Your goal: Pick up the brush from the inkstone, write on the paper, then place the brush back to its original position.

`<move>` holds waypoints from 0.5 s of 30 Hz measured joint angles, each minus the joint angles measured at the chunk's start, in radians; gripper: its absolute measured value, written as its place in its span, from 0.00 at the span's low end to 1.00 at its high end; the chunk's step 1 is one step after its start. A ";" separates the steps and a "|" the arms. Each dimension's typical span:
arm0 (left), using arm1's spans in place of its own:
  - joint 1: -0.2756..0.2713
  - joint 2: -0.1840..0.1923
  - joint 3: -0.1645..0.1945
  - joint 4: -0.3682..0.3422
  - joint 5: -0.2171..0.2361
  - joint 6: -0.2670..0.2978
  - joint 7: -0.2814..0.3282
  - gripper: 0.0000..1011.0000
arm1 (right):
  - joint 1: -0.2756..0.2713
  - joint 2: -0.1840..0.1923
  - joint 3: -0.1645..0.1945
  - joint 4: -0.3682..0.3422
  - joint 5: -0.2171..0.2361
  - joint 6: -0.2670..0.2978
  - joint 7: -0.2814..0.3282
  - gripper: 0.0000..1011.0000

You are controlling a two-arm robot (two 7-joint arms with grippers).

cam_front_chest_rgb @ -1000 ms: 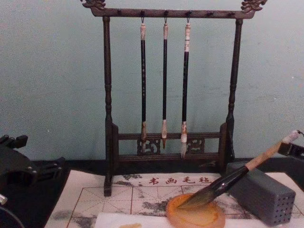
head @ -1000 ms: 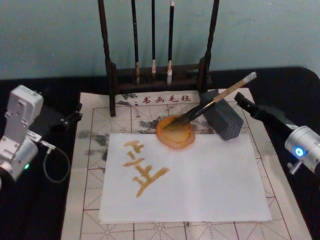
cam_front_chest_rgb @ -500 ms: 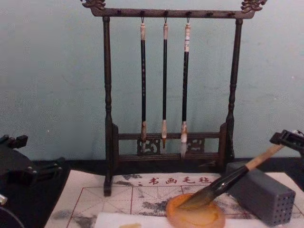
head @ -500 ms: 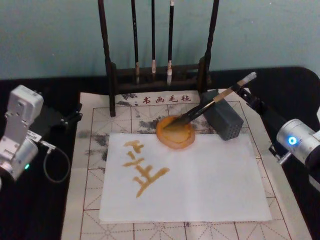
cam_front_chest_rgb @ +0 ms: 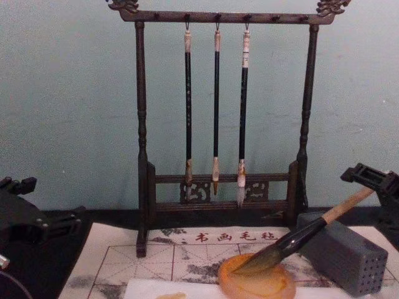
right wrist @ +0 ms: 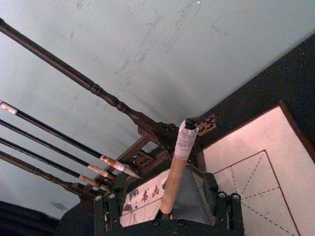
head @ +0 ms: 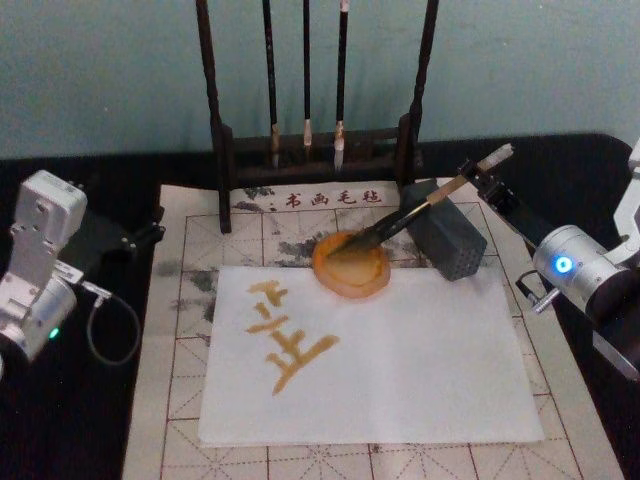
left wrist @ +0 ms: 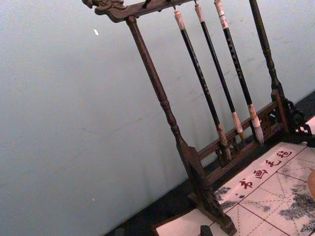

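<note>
Brush: bristles down in the inkstone, handle slanting up. The pale capped end sticks up past the fingers of the right gripper.
Right gripper: spread wide, one finger on each side of the upper handle with a gap on both sides. It grips nothing.
Inkstone: beyond the fingertips, down the line of the handle.
Grey block: under the handle, just ahead of the fingertips. The handle seems to lean on it.
Paper: past the inkstone and off to the gripper's side, carrying amber strokes.
Step, as judged: closing on the handle for the pick-up.
Doing it well: centre the handle between the fingers, then close squarely. Lift along the handle's slant so the bristles leave the inkstone without dragging it or knocking the block.
Left gripper: parked far across the mat.
</note>
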 joint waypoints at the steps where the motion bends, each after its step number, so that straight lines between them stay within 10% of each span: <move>1: 0.000 0.000 0.000 0.000 0.000 0.000 0.000 0.99 | 0.006 -0.002 -0.004 0.007 0.003 -0.003 -0.002 0.99; 15: 0.000 0.000 0.000 0.000 0.000 0.000 0.000 0.99 | 0.059 -0.009 -0.035 0.068 0.033 -0.027 -0.010 0.99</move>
